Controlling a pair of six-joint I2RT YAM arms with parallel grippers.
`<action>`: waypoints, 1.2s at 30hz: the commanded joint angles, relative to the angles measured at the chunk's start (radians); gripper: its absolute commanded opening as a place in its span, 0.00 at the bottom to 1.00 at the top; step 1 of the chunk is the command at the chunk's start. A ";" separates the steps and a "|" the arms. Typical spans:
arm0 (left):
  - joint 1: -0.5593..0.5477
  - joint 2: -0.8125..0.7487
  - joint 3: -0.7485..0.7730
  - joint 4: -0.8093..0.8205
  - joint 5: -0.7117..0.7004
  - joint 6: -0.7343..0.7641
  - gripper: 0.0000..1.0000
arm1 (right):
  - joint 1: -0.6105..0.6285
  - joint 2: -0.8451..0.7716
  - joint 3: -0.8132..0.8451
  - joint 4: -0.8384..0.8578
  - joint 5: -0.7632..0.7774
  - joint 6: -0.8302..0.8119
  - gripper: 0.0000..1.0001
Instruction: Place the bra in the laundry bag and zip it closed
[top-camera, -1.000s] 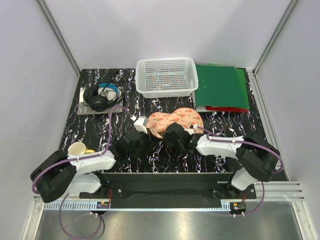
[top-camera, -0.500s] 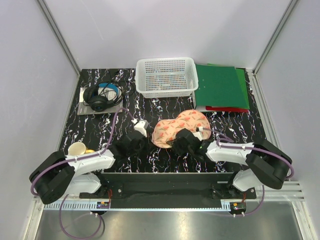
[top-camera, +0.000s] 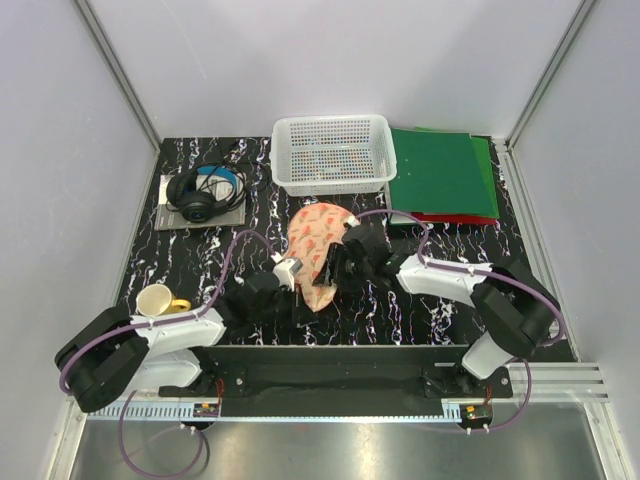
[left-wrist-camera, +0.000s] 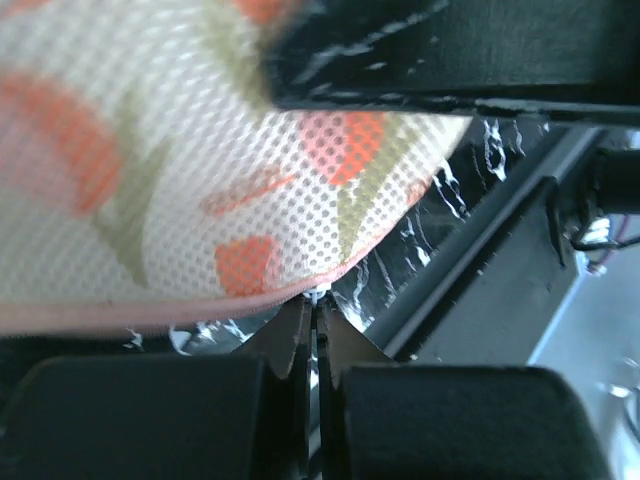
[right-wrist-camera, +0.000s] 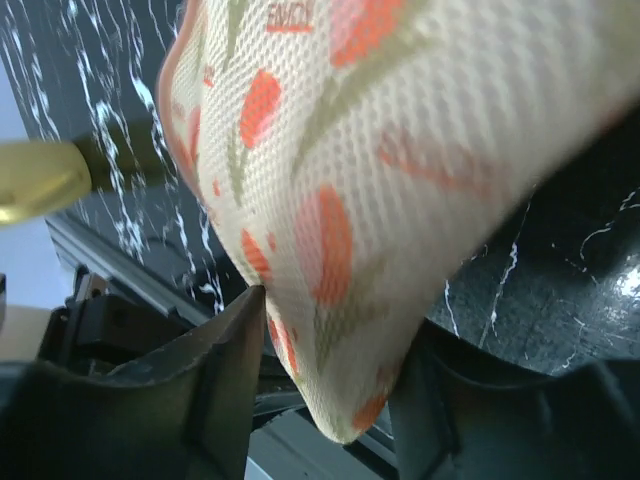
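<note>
With the laundry bag (top-camera: 315, 245) lying tilted mid-counter (top-camera: 470, 245) just near of the white basket (top-camera: 333, 152), no bra visible, the right hand (right-wrist-camera: 330, 330) straddling one lobe, whether gripping I cannot tell, should brace it while the left hand (left-wrist-camera: 312, 318), pinched shut on the pink zip edge (left-wrist-camera: 150, 312), pulls steadily along the seam.

The laundry bag (top-camera: 313, 250) lies at the middle of the surface (top-camera: 170, 255), running far to near. Behind it, at the far edge, stands the basket (top-camera: 333, 153). Folders (top-camera: 440, 172) fill the far right corner, headphones (top-camera: 205, 192) sit far left, and a cup (top-camera: 155, 298) sits by the left edge. The left pincer (left-wrist-camera: 317, 312) meets the bag's near end, seemingly at its zip; the right pincer (right-wrist-camera: 330, 320) straddles its right side.
</note>
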 joint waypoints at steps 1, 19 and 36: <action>-0.022 -0.007 0.001 0.144 0.062 -0.098 0.00 | -0.002 -0.012 -0.008 0.009 -0.104 0.001 0.62; -0.064 0.144 0.065 0.215 0.064 -0.154 0.00 | 0.044 -0.041 -0.455 0.708 -0.021 0.526 0.23; 0.193 -0.173 -0.001 -0.287 -0.133 -0.072 0.00 | -0.189 -0.047 -0.313 0.275 -0.354 -0.051 0.03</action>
